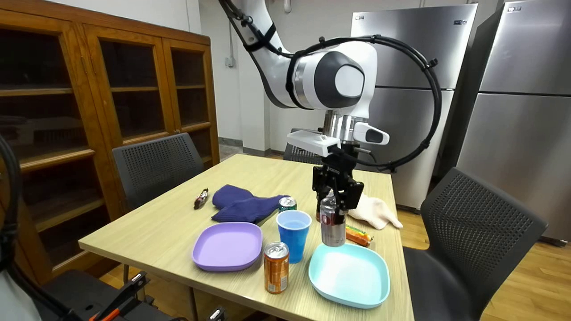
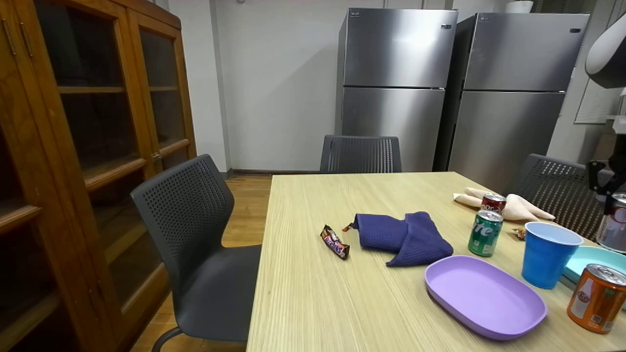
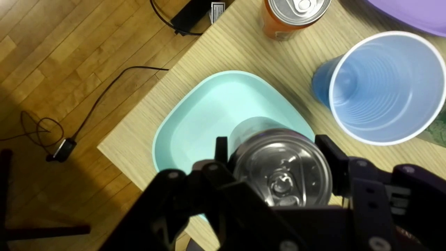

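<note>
My gripper (image 1: 330, 207) is shut around a silver can (image 1: 333, 229), with one finger on each side of it. In the wrist view the can's lid and pull tab face the camera, and the black fingers (image 3: 221, 150) flank it. The can is upright, held over a light teal plate (image 1: 374, 292) at the table corner; its base overlaps the plate's back rim in an exterior view. Only part of the gripper and the can (image 2: 614, 225) shows at the right edge of an exterior view. Beside the plate stand a blue cup (image 1: 293, 240) and an orange can (image 1: 276, 272).
A purple plate (image 2: 484, 298), green can (image 2: 485, 234), dark red can (image 2: 493, 204), navy cloth (image 2: 401, 237), cream cloth (image 1: 374, 210), candy bar (image 2: 335, 242) and snack packet (image 1: 358, 236) lie about the table (image 1: 178, 227). Chairs (image 1: 482, 240) surround it.
</note>
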Action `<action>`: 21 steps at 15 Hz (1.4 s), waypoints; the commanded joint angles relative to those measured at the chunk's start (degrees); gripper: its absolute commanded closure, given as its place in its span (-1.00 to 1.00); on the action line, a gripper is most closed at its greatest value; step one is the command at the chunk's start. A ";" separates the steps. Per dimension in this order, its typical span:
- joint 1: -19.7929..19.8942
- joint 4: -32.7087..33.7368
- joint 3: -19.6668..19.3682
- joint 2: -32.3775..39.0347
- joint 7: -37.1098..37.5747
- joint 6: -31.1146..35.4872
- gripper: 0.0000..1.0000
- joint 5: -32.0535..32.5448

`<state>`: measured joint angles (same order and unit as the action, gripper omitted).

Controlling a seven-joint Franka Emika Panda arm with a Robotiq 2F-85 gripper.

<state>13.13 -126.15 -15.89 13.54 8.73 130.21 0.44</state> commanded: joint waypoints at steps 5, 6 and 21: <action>2.61 4.13 -0.38 4.93 -0.09 0.36 0.23 -3.36; 2.86 4.66 -0.36 5.65 -0.01 0.30 0.23 -3.87; 4.05 6.35 -0.94 10.19 0.10 0.18 0.23 -6.65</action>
<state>16.11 -121.09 -16.68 23.61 8.73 130.81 -5.96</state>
